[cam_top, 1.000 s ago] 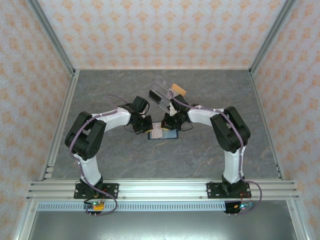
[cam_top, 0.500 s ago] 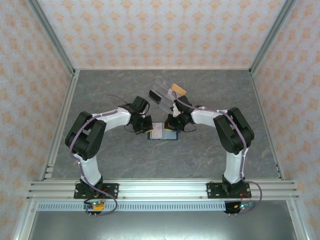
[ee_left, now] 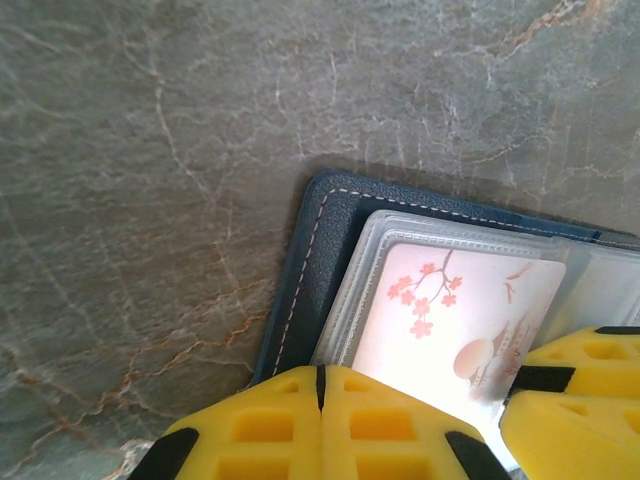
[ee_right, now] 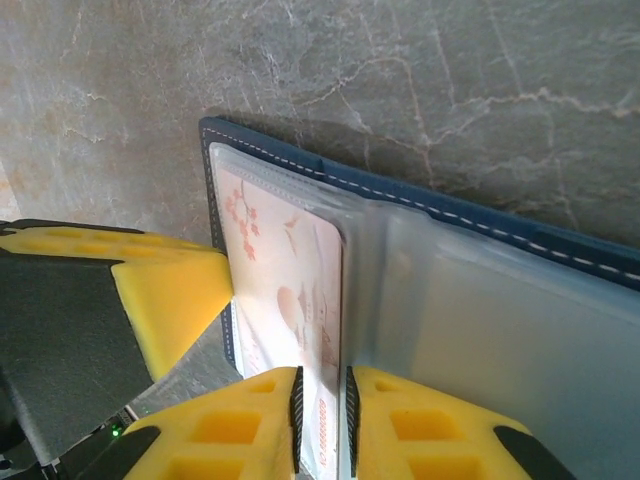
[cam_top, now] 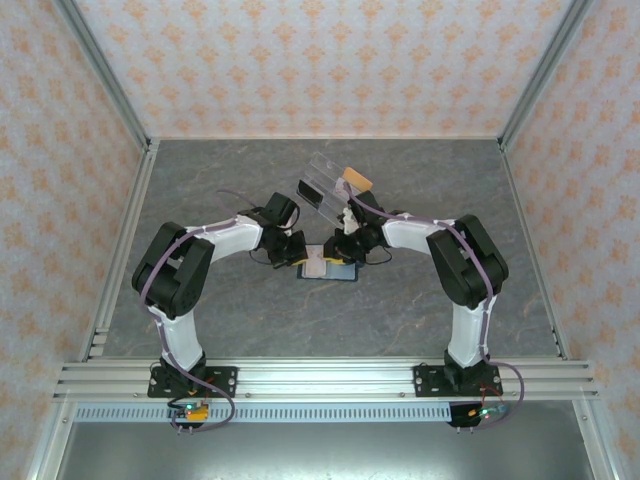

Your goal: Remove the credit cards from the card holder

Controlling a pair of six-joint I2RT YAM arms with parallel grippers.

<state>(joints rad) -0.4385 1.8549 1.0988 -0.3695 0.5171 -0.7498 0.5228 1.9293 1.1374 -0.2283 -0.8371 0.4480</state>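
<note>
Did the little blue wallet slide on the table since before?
No. The navy-blue book-style card holder lies in the same spot as earlier, with the same gap between it and the clear acrylic box beyond it.

Peach floral-patterned walls (cam_top: 330,60) enclose a grey marbled tabletop (cam_top: 220,320), with aluminium rails (cam_top: 330,375) along its near edge

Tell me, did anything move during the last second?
The right arm shifted a little, its elbow swinging slightly outward. Its right claw is at the card holder, closing on the blossom card. The left claw, the open holder and the clear box stayed where they were.
</note>
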